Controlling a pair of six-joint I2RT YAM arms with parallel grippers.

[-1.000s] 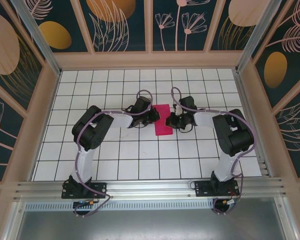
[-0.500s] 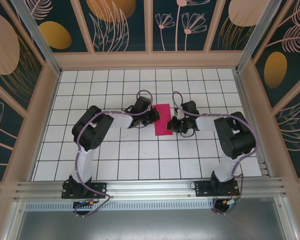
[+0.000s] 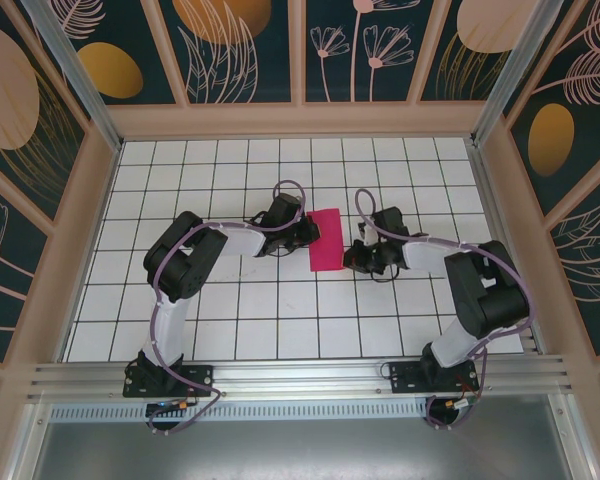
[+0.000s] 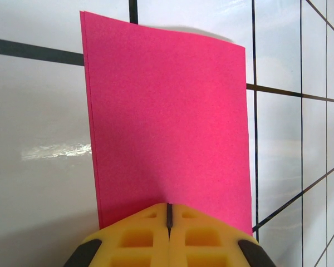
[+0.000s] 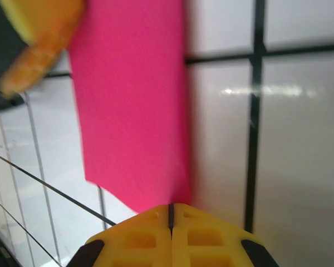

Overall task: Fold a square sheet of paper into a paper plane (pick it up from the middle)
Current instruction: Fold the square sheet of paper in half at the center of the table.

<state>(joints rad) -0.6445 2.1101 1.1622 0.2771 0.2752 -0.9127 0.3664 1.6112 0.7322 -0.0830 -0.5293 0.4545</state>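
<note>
L gripper (image 4: 168, 207) fingers pressed together, nothing clamped; folded pink sheet of paper (image 4: 167, 122) lies flat straight ahead, prob. touching its tips. R gripper (image 5: 171, 207) likewise closed, sheet ahead-left.

Paper (image 3: 326, 238) on table (image 3: 230, 320), between left tool (image 3: 308, 236) and right tool (image 3: 348, 256).

I'm looking down on a white tiled tabletop (image 3: 230, 310) ruled with dark grid lines. It is glossy enough to throw back a streak of light (image 4: 55, 150) in the left wrist view. Pale wooden framing (image 3: 300, 118) boxes it in on three sides and holds dark teal wall panels (image 3: 245, 50) printed with flowers, leaves and orange ovals. Metal rails (image 3: 300, 378) run along the near edge. Below them lies what seems to be a grey metal sheet (image 3: 300, 450).
</note>
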